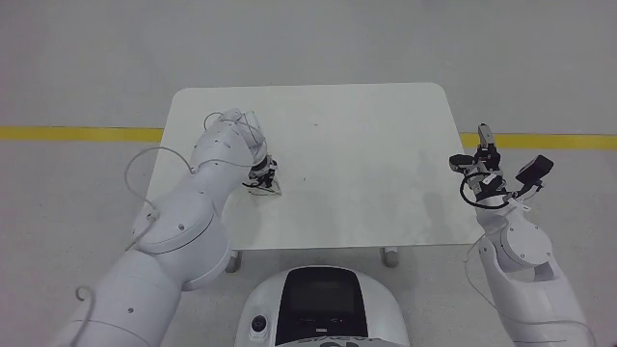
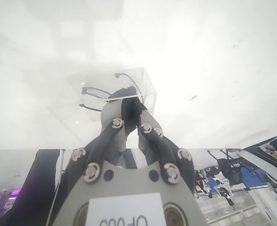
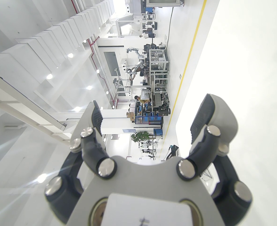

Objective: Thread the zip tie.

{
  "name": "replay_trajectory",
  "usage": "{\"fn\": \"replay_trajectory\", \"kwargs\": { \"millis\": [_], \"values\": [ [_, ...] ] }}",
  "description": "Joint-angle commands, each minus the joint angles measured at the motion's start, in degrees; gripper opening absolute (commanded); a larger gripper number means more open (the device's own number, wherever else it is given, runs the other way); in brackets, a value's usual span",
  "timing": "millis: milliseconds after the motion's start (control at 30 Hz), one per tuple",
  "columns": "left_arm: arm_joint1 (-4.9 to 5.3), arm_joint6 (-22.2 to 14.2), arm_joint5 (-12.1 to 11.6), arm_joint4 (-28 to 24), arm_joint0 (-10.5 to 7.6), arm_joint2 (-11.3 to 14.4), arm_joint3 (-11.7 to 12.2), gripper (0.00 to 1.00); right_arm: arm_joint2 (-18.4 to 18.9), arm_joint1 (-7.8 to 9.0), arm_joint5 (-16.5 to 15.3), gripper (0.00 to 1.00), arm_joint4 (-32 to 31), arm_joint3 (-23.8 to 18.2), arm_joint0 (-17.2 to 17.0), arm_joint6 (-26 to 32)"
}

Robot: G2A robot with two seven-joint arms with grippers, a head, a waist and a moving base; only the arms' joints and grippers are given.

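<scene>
The white table (image 1: 366, 154) stands on a pale floor marked with yellow lines. Near its left front part, the left gripper (image 2: 126, 97) reaches down into a clear plastic box (image 2: 150, 88) holding black zip ties (image 2: 93, 91). Its fingers are drawn together; whether they pinch a tie cannot be told. The right gripper (image 3: 150, 116) hangs off the table's right edge, fingers spread, holding nothing.

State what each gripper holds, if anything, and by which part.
Right gripper: nothing, jaws open. Left gripper: jaws shut inside the clear box among zip ties; whether they pinch a tie cannot be told.
</scene>
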Motion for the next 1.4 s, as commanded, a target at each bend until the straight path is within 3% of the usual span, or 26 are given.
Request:
{"fn": "replay_trajectory", "kwargs": {
  "millis": [0,300,533,1067,1367],
  "values": [
    [0.04,-0.18,0.0,0.17,-0.13,0.09,0.0,0.0,0.0,0.0,0.0,1.0,0.0,0.0,0.0,0.0],
    [-0.25,-2.14,0.0,2.26,-0.17,0.61,0.0,0.0,0.0,0.0,0.0,1.0,0.0,0.0,0.0,0.0],
    [-0.63,-3.64,0.0,4.26,-1.23,0.61,0.0,0.0,0.0,0.0,0.0,1.0,0.0,0.0,0.0,0.0],
    [0.08,-6.21,0.0,5.33,-2.39,0.61,0.0,0.0,0.0,0.0,0.0,1.0,0.0,0.0,0.0,0.0],
    [-0.14,-4.95,0.0,6.87,-1.98,0.61,0.0,0.0,0.0,0.0,0.0,1.0,0.0,0.0,0.0,0.0]
  ]
}}
